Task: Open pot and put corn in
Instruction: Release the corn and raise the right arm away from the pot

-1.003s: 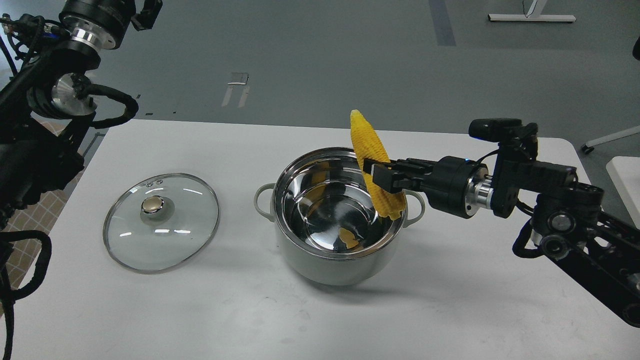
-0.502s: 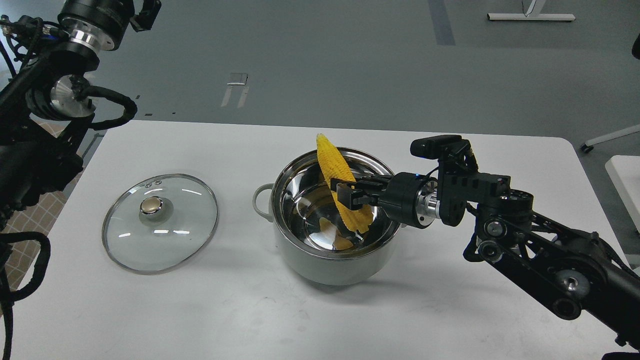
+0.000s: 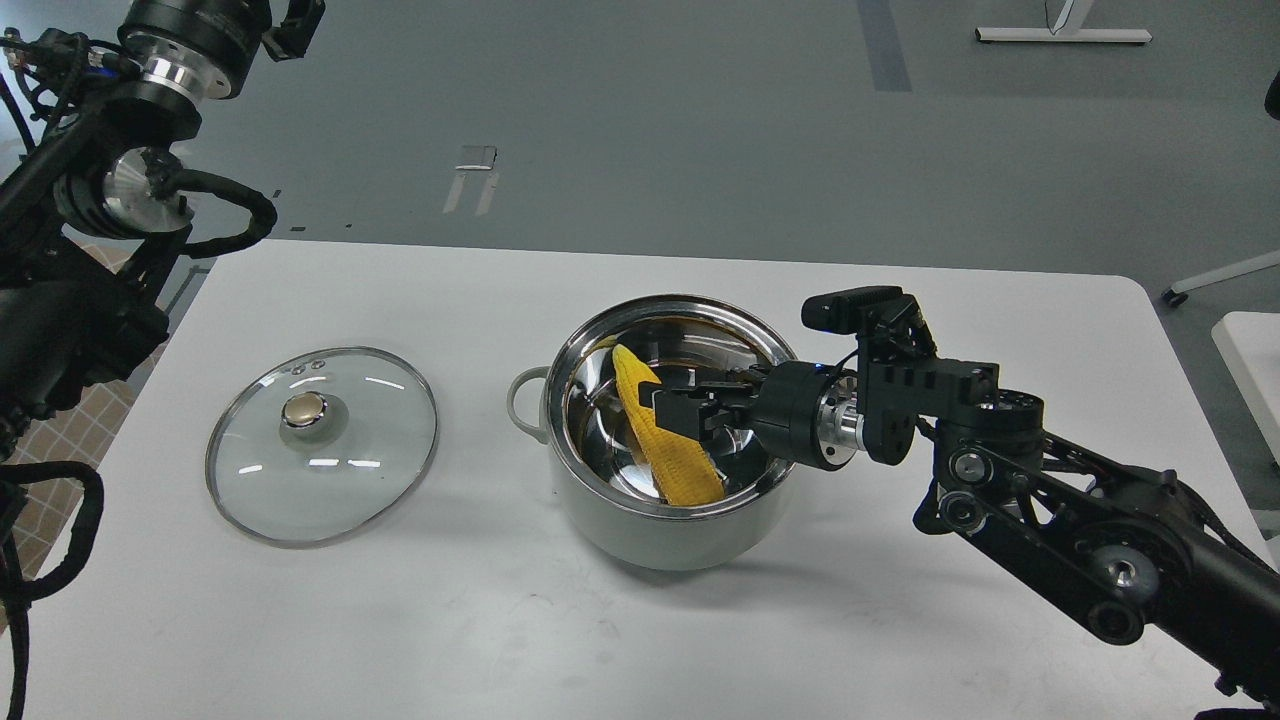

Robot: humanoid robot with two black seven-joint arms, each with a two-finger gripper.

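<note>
The pale grey-green pot (image 3: 668, 520) stands open in the middle of the white table, its steel inside showing. The yellow corn (image 3: 672, 455) lies tilted inside the pot, tip toward the far left rim and thick end low against the near wall. My right gripper (image 3: 684, 408) reaches over the pot's right rim into the pot, and its fingers are open at the corn's middle. My left arm (image 3: 150, 110) rises at the far left, and its gripper is cut off by the top edge.
The glass lid (image 3: 322, 455) with a metal knob lies flat on the table left of the pot, a short gap from the pot's left handle (image 3: 524, 400). The table's front and right edges run close to my right arm.
My right gripper has moved left and down with the corn, from above the pot's right rim into the pot. The corn has tilted from nearly upright to lying low inside.
</note>
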